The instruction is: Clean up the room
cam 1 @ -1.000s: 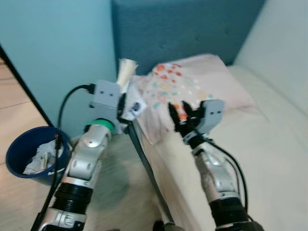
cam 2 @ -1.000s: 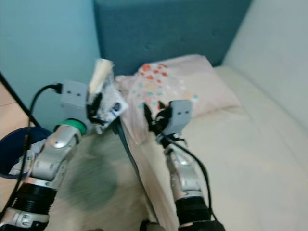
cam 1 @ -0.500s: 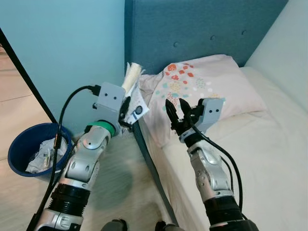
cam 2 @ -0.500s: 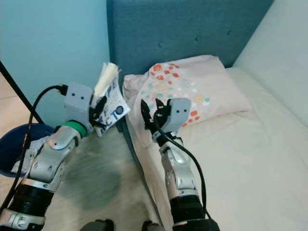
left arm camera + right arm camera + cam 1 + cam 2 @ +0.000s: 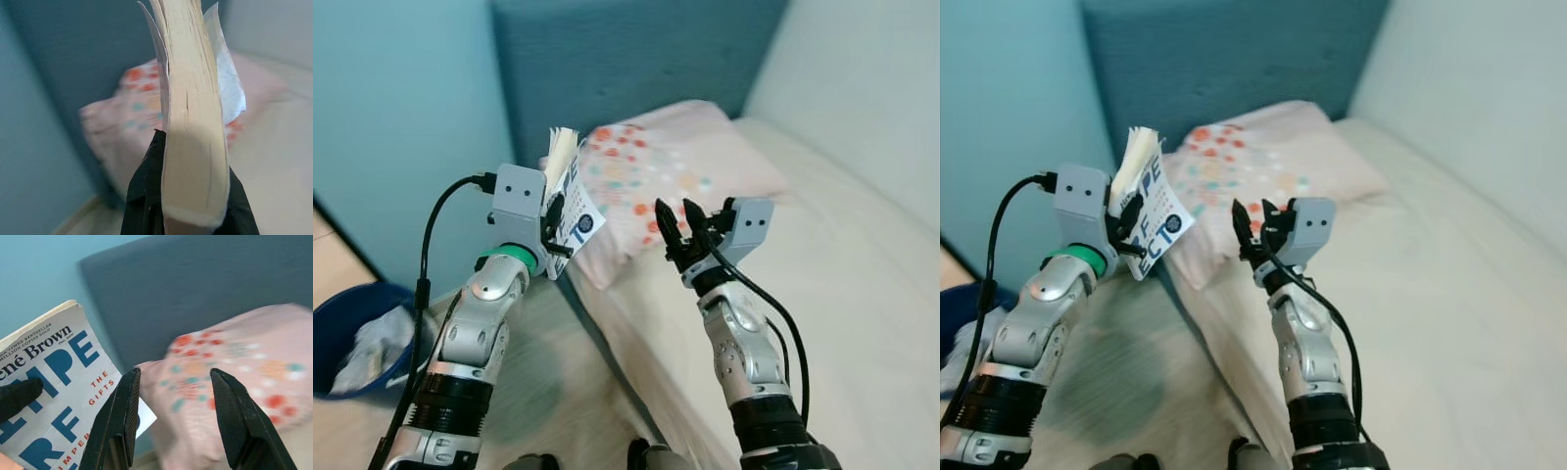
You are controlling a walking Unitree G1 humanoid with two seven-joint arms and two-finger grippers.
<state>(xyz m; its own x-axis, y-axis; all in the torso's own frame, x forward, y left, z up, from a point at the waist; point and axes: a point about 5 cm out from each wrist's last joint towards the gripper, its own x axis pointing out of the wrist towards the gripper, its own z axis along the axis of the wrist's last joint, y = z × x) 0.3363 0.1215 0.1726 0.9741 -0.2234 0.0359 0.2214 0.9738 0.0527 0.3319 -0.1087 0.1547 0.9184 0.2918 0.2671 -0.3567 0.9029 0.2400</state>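
Since 0.5 s ago the whole head view has swung: bed and pillow sit further left and higher, bin has slid to the lower left edge. That's camera motion, not the objects. Book is clamped as before.

Current state:
- Left gripper [image 5: 551, 227], centre-left of frame, fingers closed on the book [image 5: 570, 201]. Book is held upright by its lower edge, cover w/ blue lettering facing the right arm, page block facing up.
- Right gripper [image 5: 677, 225], mid-frame, above the bed edge, fingers spread moderately, holding nothing.

Step in hand, my read: carry the book to wherever it belongs. Procedure I'd follow:
1. Keep grip firm. The hold is low on the book, so pages can fan or the book can pivot; left wrist view shows the covers already splaying away from the page block.
2. Move slow, keep book vertical, avoid swinging it into the headboard [image 5: 626, 69].
3. Keep right gripper clear of the cover; use it as support only if the book starts to tip.

Surface and room:
- Bed [image 5: 842, 294] w/ pale sheet, right half of frame.
- Spotted pillow [image 5: 675, 166] at the head end, upper centre.
- Blue wall [image 5: 401, 127], upper left.
- Blue bin [image 5: 357, 338] w/ crumpled paper, lower left, on a light floor [image 5: 548, 382].
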